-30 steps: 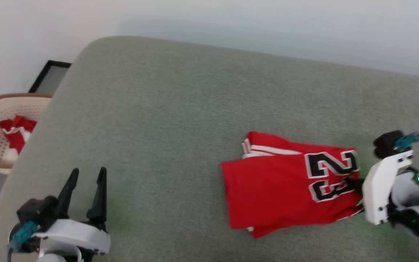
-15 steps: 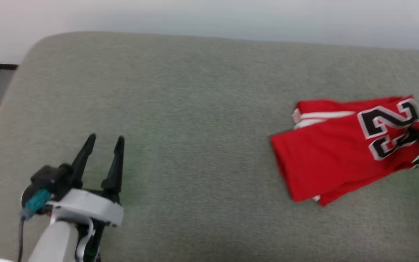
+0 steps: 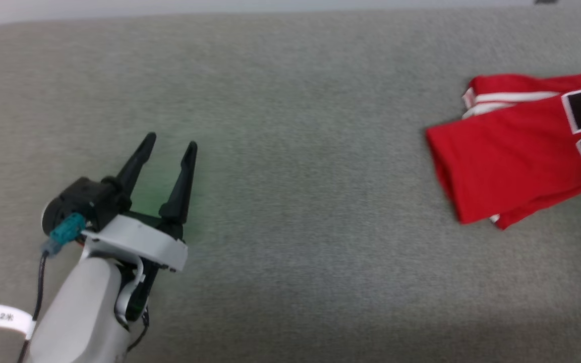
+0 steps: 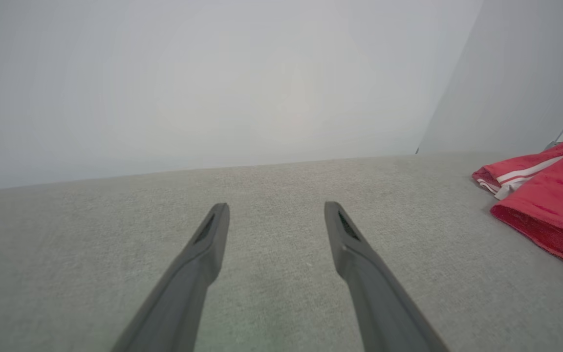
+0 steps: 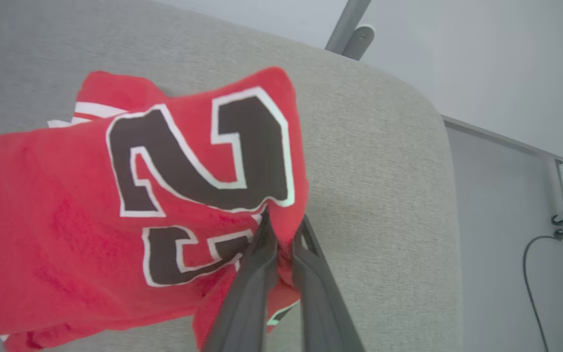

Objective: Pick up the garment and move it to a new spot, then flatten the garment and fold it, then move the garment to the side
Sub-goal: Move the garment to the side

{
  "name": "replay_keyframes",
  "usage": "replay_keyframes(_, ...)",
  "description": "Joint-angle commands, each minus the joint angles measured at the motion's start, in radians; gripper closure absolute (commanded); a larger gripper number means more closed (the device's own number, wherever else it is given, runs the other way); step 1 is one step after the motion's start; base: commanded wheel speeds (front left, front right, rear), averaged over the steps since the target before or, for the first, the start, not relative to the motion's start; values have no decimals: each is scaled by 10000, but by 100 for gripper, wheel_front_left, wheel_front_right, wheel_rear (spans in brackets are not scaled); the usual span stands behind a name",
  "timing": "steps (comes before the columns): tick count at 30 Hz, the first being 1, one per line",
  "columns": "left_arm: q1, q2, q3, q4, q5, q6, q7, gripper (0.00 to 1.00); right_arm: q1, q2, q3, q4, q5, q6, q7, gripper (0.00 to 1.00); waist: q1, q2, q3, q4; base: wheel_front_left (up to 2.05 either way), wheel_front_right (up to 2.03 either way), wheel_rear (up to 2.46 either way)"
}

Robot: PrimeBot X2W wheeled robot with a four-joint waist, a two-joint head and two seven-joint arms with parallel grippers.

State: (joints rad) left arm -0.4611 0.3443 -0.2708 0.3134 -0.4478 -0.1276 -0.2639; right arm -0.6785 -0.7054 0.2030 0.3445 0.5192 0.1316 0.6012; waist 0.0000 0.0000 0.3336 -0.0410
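Off head view's right edge runs the garment (image 3: 517,151), pinched by right gripper (image 5: 284,221); left gripper (image 3: 171,140) gapes empty.

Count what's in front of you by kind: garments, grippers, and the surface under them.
Garments: 1, the red sports jersey with white trim and a black "23".
Grippers: 2, the left gripper open and holding nothing, the right gripper shut on the jersey.
Surfaces: 1, the grey-green table top.
Total: 4.
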Motion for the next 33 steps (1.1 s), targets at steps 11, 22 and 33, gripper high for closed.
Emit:
replay_keyframes(11,-963,305,-645,174,-121,-34,3,0,-1002,-867,188,1105,-529,-20,-1550,100,0,0,1166,-1210,0,0,0)
replay_keyframes(22,-1544,380,-1085,301,-116,-34,3,0,-1800,-1189,273,2575,-1153,-20,-2709,100,0,0,1639,-1482,0,0,0)
replay_keyframes(33,-1758,470,-1272,348,-201,-33,3,0,-2270,-701,191,4008,-1592,-20,-3246,100,0,0,1760,-1397,0,0,0)
